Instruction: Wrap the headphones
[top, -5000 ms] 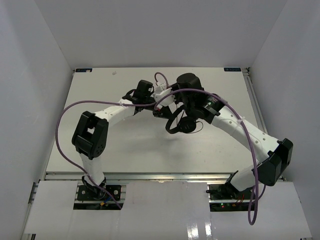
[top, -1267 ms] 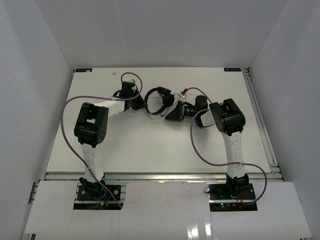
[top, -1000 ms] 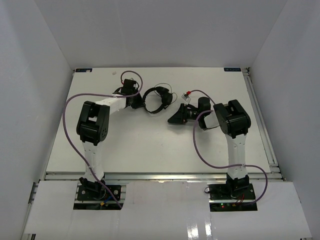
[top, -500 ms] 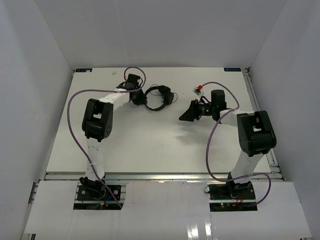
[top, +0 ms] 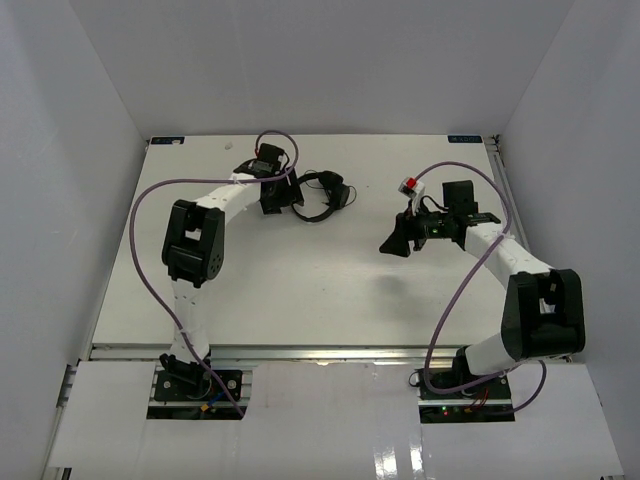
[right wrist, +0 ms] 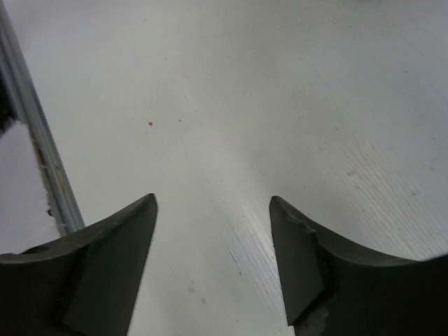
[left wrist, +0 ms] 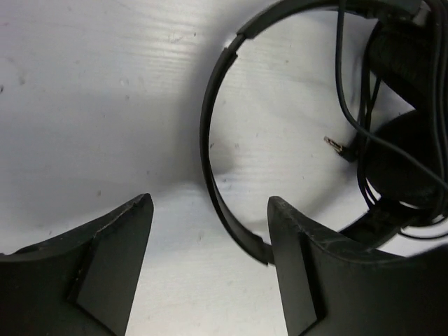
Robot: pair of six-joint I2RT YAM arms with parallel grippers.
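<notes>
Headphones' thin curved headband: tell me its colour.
The thin curved headband is black; the left wrist view shows it best.

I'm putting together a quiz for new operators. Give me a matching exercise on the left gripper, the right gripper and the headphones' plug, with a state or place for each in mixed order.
Column one:
1. left gripper
2. right gripper
3. plug

Column two:
A. open over bare table, nothing between its jaws
B. lying inside the curve of the headband
C. open above the headband, which runs between its jaws

Pairs: 1-C, 2-A, 3-B
</notes>
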